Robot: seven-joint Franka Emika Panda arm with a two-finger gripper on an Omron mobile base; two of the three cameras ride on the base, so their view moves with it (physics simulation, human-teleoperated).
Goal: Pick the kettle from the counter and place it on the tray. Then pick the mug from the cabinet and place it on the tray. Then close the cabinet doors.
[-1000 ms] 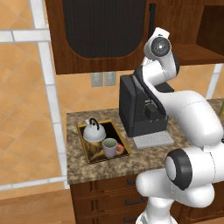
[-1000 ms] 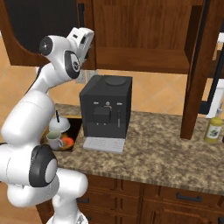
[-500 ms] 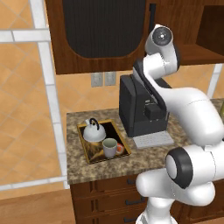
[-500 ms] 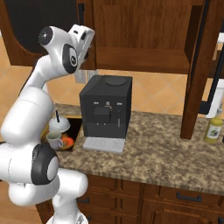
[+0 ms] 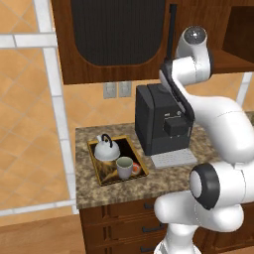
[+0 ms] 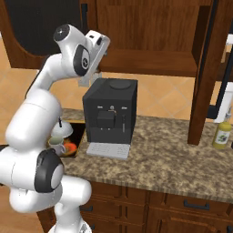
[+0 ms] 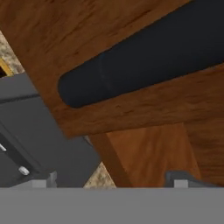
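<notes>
Hand view close on the black door handle (image 7: 144,65), cropped at right, gripper (image 7: 113,179) spread wide, fingertips barely visible.

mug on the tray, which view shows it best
The left base view: the mug stands in plain sight on the tray beside the kettle. In the right base view the arm hides a small part of it.

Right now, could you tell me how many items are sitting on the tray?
3. The kettle sits toward the back of the tray, and the mug stands in front of it, nearer the counter's front edge. An orange item sits just right of the mug.
</notes>
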